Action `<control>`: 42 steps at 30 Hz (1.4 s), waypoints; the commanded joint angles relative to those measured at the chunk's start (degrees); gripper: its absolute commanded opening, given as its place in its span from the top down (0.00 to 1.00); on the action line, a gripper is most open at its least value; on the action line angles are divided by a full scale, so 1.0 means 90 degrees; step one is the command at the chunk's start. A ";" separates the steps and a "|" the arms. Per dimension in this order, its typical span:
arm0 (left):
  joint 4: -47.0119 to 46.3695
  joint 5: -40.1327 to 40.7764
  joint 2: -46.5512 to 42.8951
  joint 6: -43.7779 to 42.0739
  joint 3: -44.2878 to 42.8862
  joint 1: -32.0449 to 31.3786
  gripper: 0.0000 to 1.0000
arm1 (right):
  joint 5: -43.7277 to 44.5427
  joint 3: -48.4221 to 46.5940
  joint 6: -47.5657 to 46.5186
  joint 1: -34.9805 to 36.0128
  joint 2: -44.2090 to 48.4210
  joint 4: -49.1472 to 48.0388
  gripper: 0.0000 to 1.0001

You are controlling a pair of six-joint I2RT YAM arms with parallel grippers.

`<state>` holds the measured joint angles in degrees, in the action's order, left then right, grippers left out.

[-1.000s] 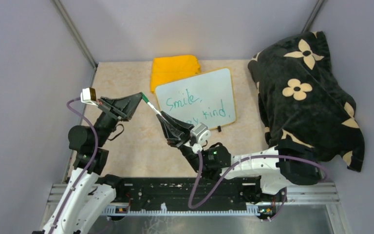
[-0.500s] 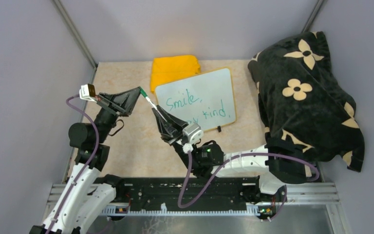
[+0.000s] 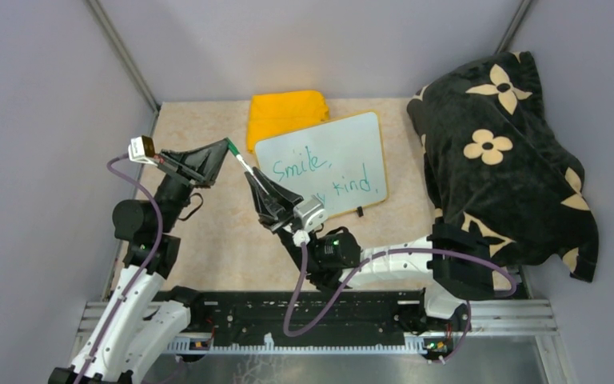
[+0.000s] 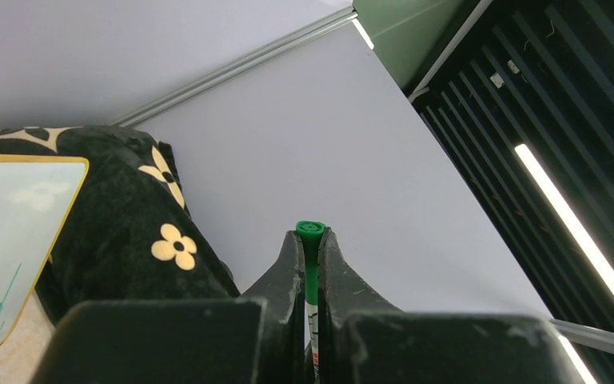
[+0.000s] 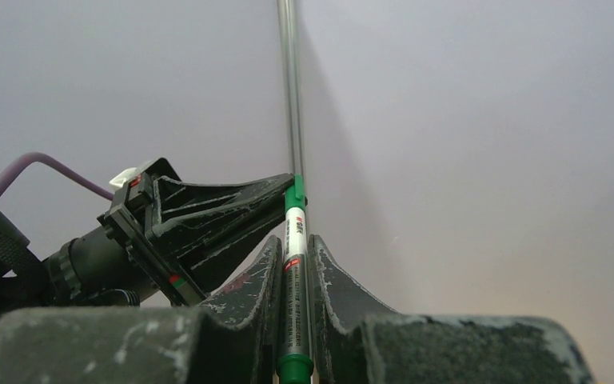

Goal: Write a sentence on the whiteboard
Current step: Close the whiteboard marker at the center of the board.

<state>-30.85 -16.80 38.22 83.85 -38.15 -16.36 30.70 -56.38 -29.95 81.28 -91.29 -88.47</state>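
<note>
The whiteboard [image 3: 344,144] lies flat at the back middle of the table, and its corner shows in the left wrist view [image 4: 12,216]. The sentence [image 3: 320,172] is green handwriting, "Smile," above "kind," with one word partly hidden by my right gripper. My right gripper [image 3: 254,180] is shut on the white body of a green marker [image 3: 242,165], raised left of the board. My left gripper [image 3: 225,150] is shut on the marker's green cap end [image 4: 310,229]. In the right wrist view the marker [image 5: 294,272] runs from my right gripper [image 5: 294,244] up to the left fingers [image 5: 232,204].
A folded yellow cloth [image 3: 286,114] lies behind the board's left corner. A black blanket with cream flowers [image 3: 496,152] is heaped over the right side and also shows in the left wrist view [image 4: 128,232]. A small black piece [image 3: 360,211] lies by the board's near edge. Grey walls enclose the table.
Both grippers have shifted a little to the left and back with the marker held between them. The right arm's forearm has swung further left.
</note>
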 commanded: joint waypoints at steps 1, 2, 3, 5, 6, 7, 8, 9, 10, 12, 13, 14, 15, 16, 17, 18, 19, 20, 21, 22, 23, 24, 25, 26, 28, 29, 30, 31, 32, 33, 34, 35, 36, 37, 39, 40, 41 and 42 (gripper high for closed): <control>0.0054 -0.1131 -0.0014 -0.0289 -0.0087 -0.0160 1.00 | -0.0324 -0.0483 0.0273 -0.0165 -0.0050 -0.0575 1.00; 0.0088 -0.1166 -0.0036 -0.0338 -0.0092 -0.0169 1.00 | -0.0313 -0.0490 0.0280 -0.0170 -0.0061 -0.0571 1.00; 0.0147 -0.1186 -0.0058 -0.0401 -0.0109 -0.0174 1.00 | -0.0306 -0.0501 0.0276 -0.0184 -0.0054 -0.0557 1.00; 0.0236 -0.1257 -0.0067 -0.0483 -0.0156 -0.0184 1.00 | -0.0306 -0.0533 0.0293 -0.0197 -0.0070 -0.0520 1.00; 0.0312 -0.1310 -0.0051 -0.0516 -0.0184 -0.0191 1.00 | -0.0306 -0.0552 0.0298 -0.0210 -0.0075 -0.0493 1.00; 0.0346 -0.1364 -0.0032 -0.0540 -0.0209 -0.0194 1.00 | -0.0315 -0.0572 0.0307 -0.0221 -0.0087 -0.0468 1.00; 0.0351 -0.1411 -0.0022 -0.0542 -0.0201 -0.0207 1.00 | -0.0318 -0.0597 0.0309 -0.0229 -0.0107 -0.0448 1.00; 0.0350 -0.1424 -0.0023 -0.0544 -0.0172 -0.0226 1.00 | -0.0329 -0.0627 0.0311 -0.0245 -0.0124 -0.0431 1.00; 0.0364 -0.1417 -0.0031 -0.0538 -0.0131 -0.0267 1.00 | -0.0328 -0.0666 0.0311 -0.0258 -0.0155 -0.0412 1.00; 0.0404 -0.1404 -0.0070 -0.0557 -0.0061 -0.0338 1.00 | -0.0339 -0.0757 0.0335 -0.0284 -0.0215 -0.0369 1.00; 0.0424 -0.1393 -0.0089 -0.0557 -0.0019 -0.0366 1.00 | -0.0344 -0.0796 0.0359 -0.0314 -0.0238 -0.0344 1.00; 0.0443 -0.1379 -0.0108 -0.0559 0.0029 -0.0406 1.00 | -0.0360 -0.0841 0.0388 -0.0340 -0.0267 -0.0303 1.00; 0.0449 -0.1369 -0.0122 -0.0560 0.0075 -0.0438 1.00 | -0.0378 -0.0890 0.0418 -0.0364 -0.0299 -0.0264 1.00; 0.0444 -0.1373 -0.0125 -0.0570 0.0108 -0.0476 1.00 | -0.0390 -0.0949 0.0452 -0.0389 -0.0335 -0.0220 1.00; 0.0449 -0.1380 -0.0120 -0.0580 0.0125 -0.0514 1.00 | -0.0405 -0.0998 0.0486 -0.0410 -0.0378 -0.0190 1.00; 0.0449 -0.1398 -0.0116 -0.0598 0.0135 -0.0537 1.00 | -0.0419 -0.1061 0.0518 -0.0430 -0.0415 -0.0161 1.00; 0.0448 -0.1402 -0.0102 -0.0619 0.0146 -0.0594 1.00 | -0.0432 -0.1126 0.0542 -0.0446 -0.0464 -0.0131 1.00; 0.0433 -0.1402 -0.0084 -0.0635 0.0163 -0.0649 1.00 | -0.0440 -0.1197 0.0561 -0.0462 -0.0513 -0.0102 1.00; 0.0417 -0.1405 -0.0069 -0.0645 0.0181 -0.0698 1.00 | -0.0460 -0.1261 0.0576 -0.0472 -0.0557 -0.0076 1.00; 0.0425 -0.1382 -0.0053 -0.0659 0.0194 -0.0746 1.00 | -0.0475 -0.1311 0.0580 -0.0481 -0.0592 -0.0065 1.00; 0.0447 -0.1351 -0.0072 -0.0669 0.0221 -0.0781 1.00 | -0.0491 -0.1344 0.0575 -0.0485 -0.0617 -0.0068 1.00; 0.0497 -0.1301 -0.0113 -0.0691 0.0230 -0.0789 1.00 | -0.0500 -0.1338 0.0556 -0.0484 -0.0625 -0.0083 1.00; 0.0574 -0.1209 -0.0168 -0.0714 0.0242 -0.0790 1.00 | -0.0508 -0.1317 0.0542 -0.0485 -0.0610 -0.0107 1.00; 0.0685 -0.1084 -0.0259 -0.0756 0.0249 -0.0785 1.00 | -0.0518 -0.1246 0.0540 -0.0486 -0.0565 -0.0125 1.00; 0.0911 -0.0771 -0.0464 -0.0860 0.0259 -0.0790 1.00 | -0.0539 -0.1025 0.0566 -0.0485 -0.0379 -0.0121 1.00; 0.1006 -0.0615 -0.0561 -0.0898 0.0269 -0.0790 1.00 | -0.0540 -0.0919 0.0594 -0.0488 -0.0279 -0.0114 1.00; 0.1092 -0.0475 -0.0628 -0.0933 0.0272 -0.0790 1.00 | -0.0553 -0.0803 0.0629 -0.0486 -0.0171 -0.0099 1.00; 0.1158 -0.0331 -0.0691 -0.0979 0.0270 -0.0790 1.00 | -0.0550 -0.0694 0.0647 -0.0486 -0.0061 -0.0071 1.00; 0.1190 -0.0237 -0.0737 -0.1030 0.0274 -0.0790 0.98 | -0.0559 -0.0586 0.0673 -0.0481 0.0029 -0.0043 1.00; 0.1199 -0.0167 -0.0764 -0.1060 0.0274 -0.0790 0.94 | -0.0559 -0.0487 0.0691 -0.0478 0.0131 -0.0022 1.00; 0.1192 -0.0107 -0.0791 -0.1072 0.0277 -0.0785 0.91 | -0.0559 -0.0395 0.0692 -0.0476 0.0218 -0.0007 1.00; 0.1170 -0.0075 -0.0797 -0.1079 0.0274 -0.0789 0.87 | -0.0562 -0.0314 0.0693 -0.0476 0.0305 0.0009 1.00; 0.1112 -0.0061 -0.0798 -0.1091 0.0269 -0.0790 0.82 | -0.0561 -0.0249 0.0697 -0.0476 0.0367 0.0028 1.00; 0.1094 -0.0048 -0.0794 -0.1101 0.0252 -0.0790 0.77 | -0.0573 -0.0197 0.0686 -0.0475 0.0427 0.0063 1.00; 0.1065 -0.0034 -0.0766 -0.1134 0.0203 -0.0790 0.67 | -0.0569 -0.0092 0.0663 -0.0468 0.0533 0.0093 1.00; 0.1068 -0.0028 -0.0756 -0.1159 0.0168 -0.0790 0.62 | -0.0574 -0.0038 0.0662 -0.0461 0.0580 0.0093 1.00; 0.1068 -0.0028 -0.0751 -0.1183 0.0135 -0.0790 0.57 | -0.0578 0.0012 0.0667 -0.0447 0.0625 0.0093 1.00; 0.1069 -0.0040 -0.0750 -0.1220 0.0108 -0.0790 0.51 | -0.0579 0.0059 0.0668 -0.0439 0.0658 0.0094 1.00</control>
<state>-23.07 -12.03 31.68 74.78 -36.88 -23.18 25.96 -56.55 -24.40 77.97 -89.41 -85.86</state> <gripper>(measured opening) 0.398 0.119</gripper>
